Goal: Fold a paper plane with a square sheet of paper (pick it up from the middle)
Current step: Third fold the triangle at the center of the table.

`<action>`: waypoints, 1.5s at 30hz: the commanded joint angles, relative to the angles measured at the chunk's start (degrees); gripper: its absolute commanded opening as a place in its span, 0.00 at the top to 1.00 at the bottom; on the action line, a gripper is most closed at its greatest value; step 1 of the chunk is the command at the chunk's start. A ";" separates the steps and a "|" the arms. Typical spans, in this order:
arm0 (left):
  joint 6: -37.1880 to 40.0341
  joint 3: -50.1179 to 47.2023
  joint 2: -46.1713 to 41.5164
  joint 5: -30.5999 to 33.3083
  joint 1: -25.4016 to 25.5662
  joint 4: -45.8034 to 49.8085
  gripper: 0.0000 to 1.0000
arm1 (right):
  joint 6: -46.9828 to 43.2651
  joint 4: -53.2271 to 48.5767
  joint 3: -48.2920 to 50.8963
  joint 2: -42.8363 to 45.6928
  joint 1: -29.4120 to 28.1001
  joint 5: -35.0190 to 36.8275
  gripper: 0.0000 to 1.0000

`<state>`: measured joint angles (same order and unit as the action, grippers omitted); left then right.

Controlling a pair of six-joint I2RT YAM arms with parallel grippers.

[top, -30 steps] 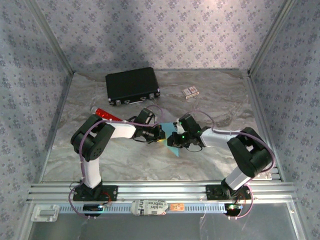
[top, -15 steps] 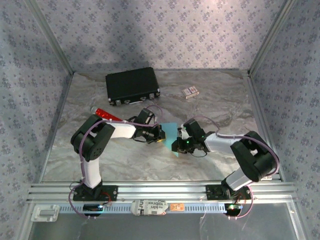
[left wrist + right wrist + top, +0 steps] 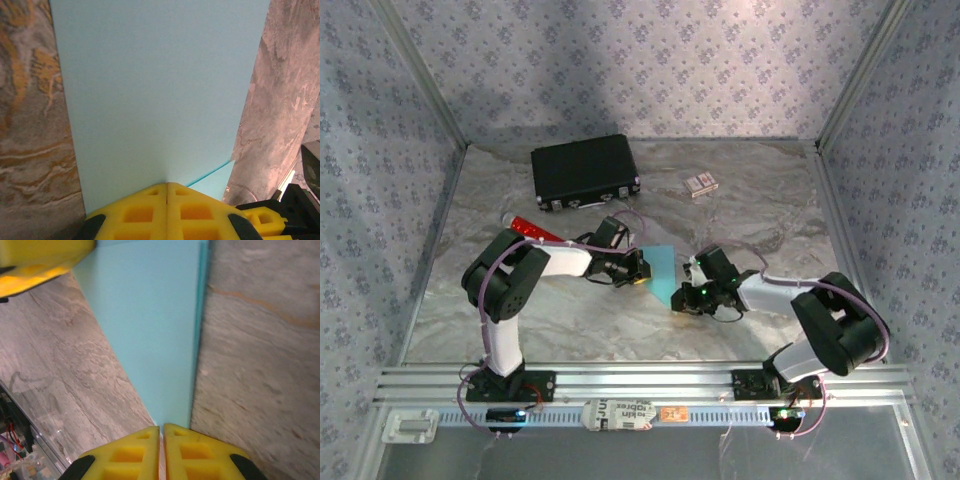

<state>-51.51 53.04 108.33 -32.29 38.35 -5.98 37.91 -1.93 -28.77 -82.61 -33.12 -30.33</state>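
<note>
The light cyan-blue square sheet of paper [image 3: 661, 268] lies folded over mid-table between both arms. In the left wrist view the sheet [image 3: 155, 85] spreads away from my left gripper [image 3: 167, 184], whose yellow pads are shut on its near edge; a second layer [image 3: 216, 182] peeks out at the lower right. My right gripper [image 3: 161, 428] is slightly open at a narrow corner of the sheet [image 3: 150, 330], with the left gripper's yellow finger [image 3: 40, 260] at the far end. From above, the left gripper [image 3: 640, 270] holds the sheet's left side and the right gripper [image 3: 682, 298] is at its near corner.
A black case [image 3: 585, 172] sits at the back left, a small patterned card box [image 3: 700, 184] at the back middle. A red tube [image 3: 532, 229] lies by the left arm's elbow. Patterned walls close in the marbled table [image 3: 770, 210] on three sides.
My right gripper has pulled toward the near right, and more of the sheet now shows between the two grippers. The left gripper has stayed where it was.
</note>
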 commanded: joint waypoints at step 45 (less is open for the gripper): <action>-2.88 -5.40 -10.65 3.47 -4.21 0.31 0.59 | -5.20 -5.36 -7.47 1.63 4.26 6.05 0.76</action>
<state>-53.47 48.27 96.99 -26.17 34.92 -4.34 34.81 -3.51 -34.39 -81.62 -30.04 -27.31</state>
